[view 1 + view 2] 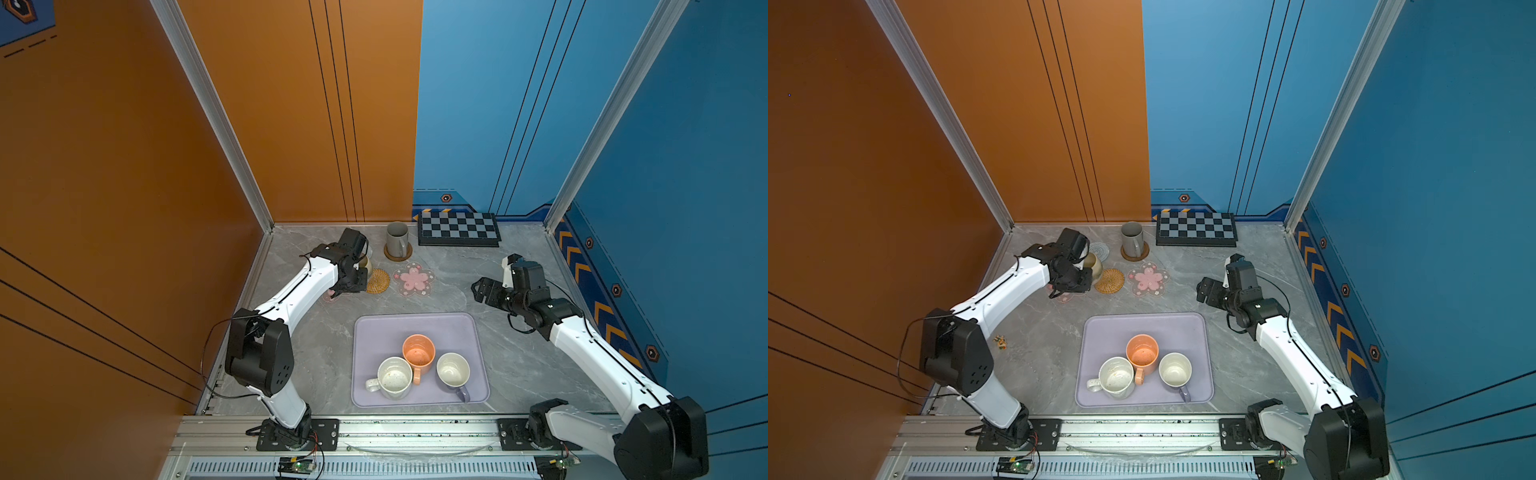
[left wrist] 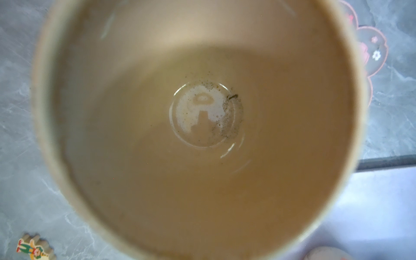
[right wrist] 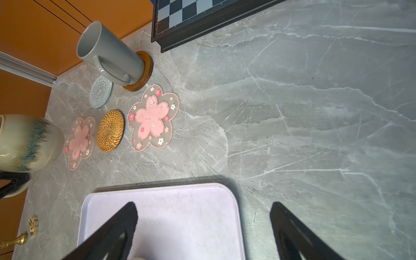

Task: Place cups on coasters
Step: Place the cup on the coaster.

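Left gripper (image 1: 355,279) clamped on beige mug (image 1: 365,262), beyond far left corner of lavender tray (image 1: 415,328), near small pink flower coaster (image 3: 78,141). Right gripper (image 3: 203,206) spread wide, empty, beyond its far right corner. Grey mug (image 1: 397,237) stands on brown coaster (image 1: 405,255) behind it.

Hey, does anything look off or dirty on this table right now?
There is dark grit in the bottom of the beige mug; the orange mug on the tray also shows specks inside. A small painted figure lies stray on the table.
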Available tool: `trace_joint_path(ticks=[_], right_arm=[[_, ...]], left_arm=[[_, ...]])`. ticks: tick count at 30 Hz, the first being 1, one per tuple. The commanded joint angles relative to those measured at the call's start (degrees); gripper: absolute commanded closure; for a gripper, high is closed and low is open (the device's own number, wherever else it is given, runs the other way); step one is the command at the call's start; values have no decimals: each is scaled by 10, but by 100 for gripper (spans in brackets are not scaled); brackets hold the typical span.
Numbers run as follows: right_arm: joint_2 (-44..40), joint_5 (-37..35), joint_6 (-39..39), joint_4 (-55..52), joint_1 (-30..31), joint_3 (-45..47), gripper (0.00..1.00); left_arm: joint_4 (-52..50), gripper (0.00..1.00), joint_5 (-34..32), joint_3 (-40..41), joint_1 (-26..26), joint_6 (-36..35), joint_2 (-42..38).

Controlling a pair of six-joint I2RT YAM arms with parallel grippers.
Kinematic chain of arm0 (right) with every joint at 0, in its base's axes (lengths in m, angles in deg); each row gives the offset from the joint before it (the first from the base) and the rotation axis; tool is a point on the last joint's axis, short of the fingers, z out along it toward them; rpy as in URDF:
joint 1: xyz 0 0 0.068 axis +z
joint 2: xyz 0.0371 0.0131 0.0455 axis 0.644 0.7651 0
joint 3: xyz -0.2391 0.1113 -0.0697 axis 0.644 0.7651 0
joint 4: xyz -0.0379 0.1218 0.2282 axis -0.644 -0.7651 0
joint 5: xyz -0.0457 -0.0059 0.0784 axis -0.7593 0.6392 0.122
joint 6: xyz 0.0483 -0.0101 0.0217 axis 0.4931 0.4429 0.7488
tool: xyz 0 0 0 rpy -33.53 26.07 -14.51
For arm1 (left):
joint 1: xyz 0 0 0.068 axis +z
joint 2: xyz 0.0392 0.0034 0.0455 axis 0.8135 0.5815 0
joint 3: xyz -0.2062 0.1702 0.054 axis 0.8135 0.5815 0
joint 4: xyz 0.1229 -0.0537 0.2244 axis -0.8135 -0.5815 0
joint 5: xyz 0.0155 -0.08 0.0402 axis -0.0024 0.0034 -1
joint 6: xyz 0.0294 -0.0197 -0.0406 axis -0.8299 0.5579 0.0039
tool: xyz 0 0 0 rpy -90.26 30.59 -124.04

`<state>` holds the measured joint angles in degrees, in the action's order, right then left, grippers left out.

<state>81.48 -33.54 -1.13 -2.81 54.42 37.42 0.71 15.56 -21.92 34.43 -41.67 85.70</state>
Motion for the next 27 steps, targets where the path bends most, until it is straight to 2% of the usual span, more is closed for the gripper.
trace_joint_path(ticks=[1, 17, 27], right_arm=[[-3, -2, -3, -26, -8, -20, 6], [62, -1, -3, -35, -16, -91, 6], [100, 10, -2, -39, -18, -120, 6]], left_arm=[[21, 100, 8, -46, 11, -13, 21], [21, 100, 38, -182, 48, -5, 156], [21, 100, 32, -263, 60, -2, 227]])
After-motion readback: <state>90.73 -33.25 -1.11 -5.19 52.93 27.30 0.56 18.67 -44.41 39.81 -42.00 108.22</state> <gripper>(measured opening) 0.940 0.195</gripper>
